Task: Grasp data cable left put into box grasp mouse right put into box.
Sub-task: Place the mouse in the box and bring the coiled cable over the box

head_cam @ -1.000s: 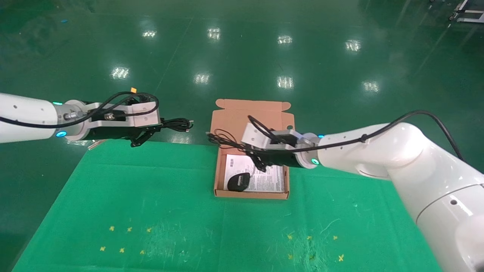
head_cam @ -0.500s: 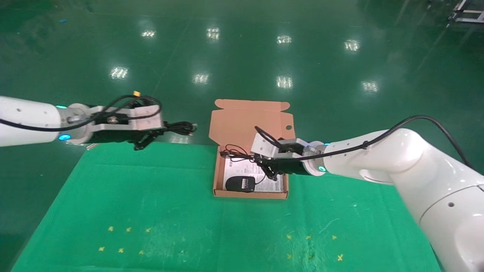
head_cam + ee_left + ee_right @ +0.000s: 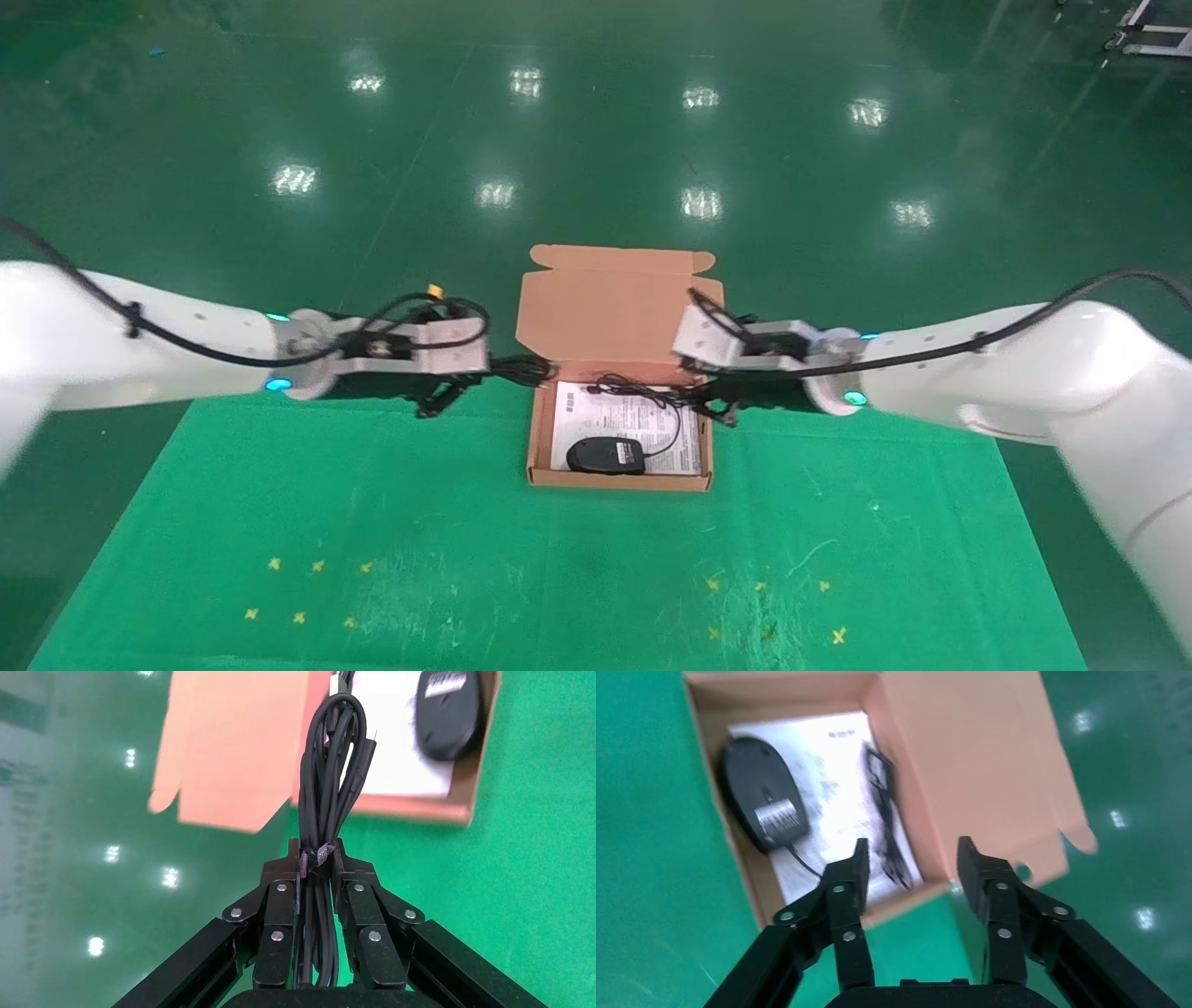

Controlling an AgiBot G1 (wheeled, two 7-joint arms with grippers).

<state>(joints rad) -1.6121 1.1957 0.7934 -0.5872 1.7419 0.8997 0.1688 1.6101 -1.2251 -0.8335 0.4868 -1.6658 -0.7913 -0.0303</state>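
The box [image 3: 619,466] lies open on the green mat [image 3: 372,522], its flap lid [image 3: 619,303] standing up at the far side, and everything else is placed here against it. Inside it, on the white printed sheet [image 3: 652,438], rests the mouse [image 3: 605,456], near the box's front wall, with its thin cord [image 3: 652,396] trailing toward the back of the box. The left gripper [image 3: 316,855] sits just outside the box's left wall, fingers clamped on the data cable [image 3: 330,776]; the head view shows only a dark bundle [image 3: 526,370] reaching the wall's rim, while the left wrist view shows the long looped coil, a band around it at the fingertips, and its small plug hanging over the box's edge. The right gripper [image 3: 911,864] hovers at the box's right wall with its fingers spread apart and nothing between them; the head view hides that gap, which the right wrist view makes plain. Small yellow cross marks [image 3: 307,587] dot the mat in front of the box. Around the mat lies a glossy green floor [image 3: 596,121]. The mouse's cord is blurred in the right wrist view.
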